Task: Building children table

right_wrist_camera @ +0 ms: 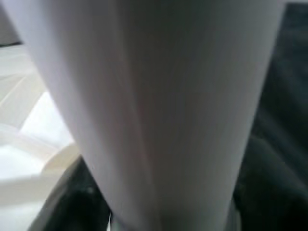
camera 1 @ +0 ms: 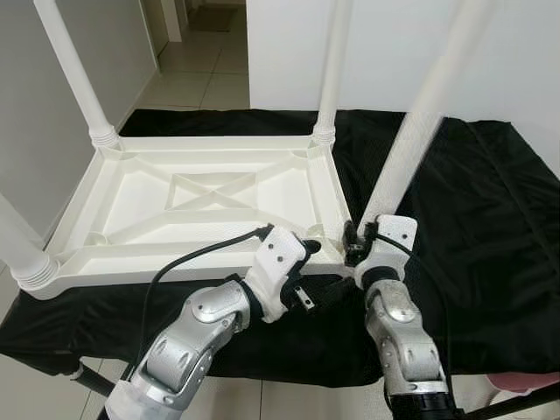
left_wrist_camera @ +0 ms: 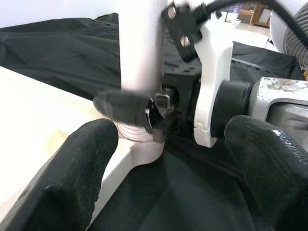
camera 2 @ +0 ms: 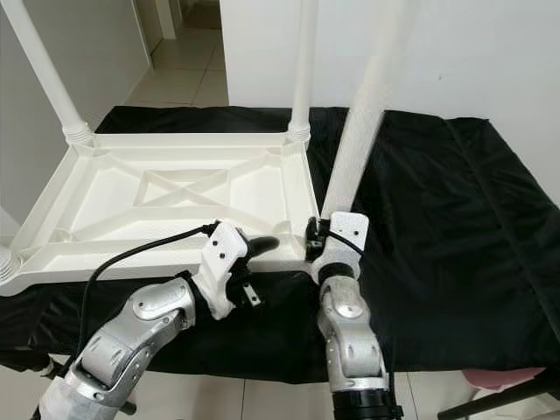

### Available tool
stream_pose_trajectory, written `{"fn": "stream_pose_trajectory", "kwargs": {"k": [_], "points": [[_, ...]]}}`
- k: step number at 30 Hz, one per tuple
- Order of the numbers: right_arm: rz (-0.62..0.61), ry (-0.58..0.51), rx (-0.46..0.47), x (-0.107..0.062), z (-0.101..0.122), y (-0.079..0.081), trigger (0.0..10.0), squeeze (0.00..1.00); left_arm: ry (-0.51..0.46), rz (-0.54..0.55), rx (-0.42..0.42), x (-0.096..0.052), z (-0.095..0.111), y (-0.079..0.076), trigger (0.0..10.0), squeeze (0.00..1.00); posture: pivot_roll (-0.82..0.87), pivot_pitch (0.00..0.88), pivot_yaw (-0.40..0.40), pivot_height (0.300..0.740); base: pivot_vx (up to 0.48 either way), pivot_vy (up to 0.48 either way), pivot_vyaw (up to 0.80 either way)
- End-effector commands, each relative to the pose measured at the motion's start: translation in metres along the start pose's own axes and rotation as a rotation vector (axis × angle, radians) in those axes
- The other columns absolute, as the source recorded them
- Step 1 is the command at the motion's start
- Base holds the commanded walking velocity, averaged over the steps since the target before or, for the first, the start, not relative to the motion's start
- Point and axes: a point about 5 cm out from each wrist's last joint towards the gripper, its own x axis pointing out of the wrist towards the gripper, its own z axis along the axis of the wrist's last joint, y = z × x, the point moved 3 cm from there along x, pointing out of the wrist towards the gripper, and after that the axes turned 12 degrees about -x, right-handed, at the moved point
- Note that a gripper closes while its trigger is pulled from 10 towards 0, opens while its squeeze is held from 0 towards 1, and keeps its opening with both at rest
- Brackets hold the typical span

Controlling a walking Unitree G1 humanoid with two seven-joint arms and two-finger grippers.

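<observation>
A white plastic table top lies upside down on a black cloth. At its near right corner a white leg stands tilted in the socket. My right gripper is shut on this leg just above its base; in the left wrist view one of its black fingers wraps round the leg. My left gripper is open just left of that corner, at the top's near rim, holding nothing. Its two fingers stand wide apart. The right wrist view sees the leg very close.
Three other white legs stand up from the far left, far right and near left corners. The black cloth stretches bare to the right. A white wall is behind, a tiled hallway at the back left.
</observation>
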Motion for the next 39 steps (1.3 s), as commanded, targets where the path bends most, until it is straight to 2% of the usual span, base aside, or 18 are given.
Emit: {"fn": "stream_pose_trajectory", "kwargs": {"k": [1,4,6,8,9,10,11,12,14,18,26,27,28,29,30,31,39], "points": [[0.020,0.019,0.006,0.000,-0.008,-0.003,10.0,1.00,0.016,0.000,0.002,0.000,-0.003,0.000,10.0,0.00,-0.09,0.054,0.044,0.740,0.000,0.000,0.00],[0.100,-0.028,-0.024,0.003,-0.004,-0.012,10.0,1.00,0.018,0.001,0.000,0.000,-0.004,-0.001,10.0,0.00,-0.08,0.057,0.042,0.740,0.000,0.000,0.00],[0.146,-0.038,-0.038,0.004,-0.003,-0.011,10.0,1.00,0.018,0.001,0.000,-0.001,-0.004,-0.001,10.0,0.00,-0.08,0.056,0.040,0.740,0.000,0.000,0.00],[0.254,-0.067,-0.054,0.007,-0.001,-0.013,10.0,1.00,0.018,0.006,0.000,-0.001,-0.004,0.000,10.0,0.00,-0.08,0.056,0.039,0.740,0.000,0.000,0.00],[0.254,-0.067,-0.054,0.007,-0.001,-0.013,10.0,1.00,0.018,0.006,0.000,-0.001,-0.004,0.000,10.0,0.00,-0.08,0.056,0.039,0.740,0.000,0.000,0.00],[0.301,-0.088,-0.066,0.008,0.002,-0.014,10.0,0.45,0.018,0.007,0.001,-0.001,-0.004,0.000,10.0,0.00,-0.08,0.056,0.039,0.740,0.000,0.000,0.00],[0.373,-0.112,-0.102,0.008,0.003,-0.015,10.0,0.00,0.019,0.008,0.006,-0.001,-0.004,0.000,10.0,0.00,-0.08,0.059,0.040,0.740,0.000,0.000,0.00],[0.373,-0.112,-0.102,0.008,0.003,-0.015,10.0,0.00,0.019,0.008,0.006,-0.001,-0.004,0.000,10.0,0.00,-0.08,0.059,0.040,0.740,0.000,0.000,0.00],[0.470,-0.148,-0.168,0.011,0.008,-0.025,10.0,0.00,0.017,0.012,0.008,-0.001,-0.003,0.002,10.0,0.00,-0.08,0.057,0.042,0.740,0.000,0.000,0.00],[0.533,-0.164,-0.203,0.015,0.012,-0.033,10.0,0.00,0.016,0.014,0.008,-0.001,-0.003,0.003,10.0,0.00,-0.09,0.058,0.044,0.740,0.000,0.000,0.00],[0.676,-0.180,-0.254,0.025,0.017,-0.033,10.0,0.00,0.015,0.010,0.009,0.001,-0.002,0.001,10.0,0.00,-0.09,0.058,0.046,0.740,0.000,0.000,0.00],[0.697,-0.181,-0.263,0.027,0.018,-0.032,9.5,0.00,0.015,0.009,0.008,0.001,-0.002,0.001,10.0,0.00,-0.09,0.058,0.046,0.740,0.000,0.000,0.00],[0.715,-0.180,-0.272,0.029,0.018,-0.031,6.9,0.00,0.018,0.008,0.009,0.001,-0.003,0.001,10.0,0.00,-0.08,0.056,0.050,0.740,0.000,0.000,0.00],[0.736,-0.176,-0.278,0.030,0.017,-0.030,3.5,0.00,0.020,0.006,0.010,0.000,-0.003,0.001,10.0,0.00,-0.08,0.056,0.050,0.740,0.000,0.000,0.00],[0.736,-0.176,-0.278,0.030,0.017,-0.030,3.5,0.00,0.020,0.006,0.010,0.000,-0.003,0.001,10.0,0.00,-0.08,0.056,0.050,0.740,0.000,0.000,0.00],[0.748,-0.170,-0.279,0.031,0.016,-0.030,0.0,0.00,0.022,0.006,0.012,0.000,-0.003,0.002,10.0,0.00,-0.08,0.055,0.050,0.740,0.000,0.000,0.00],[0.778,-0.133,-0.273,0.028,0.003,-0.034,0.0,0.00,0.021,0.008,0.018,-0.001,-0.001,0.003,10.0,0.00,-0.07,0.048,0.047,0.740,0.000,0.000,0.00]]}}
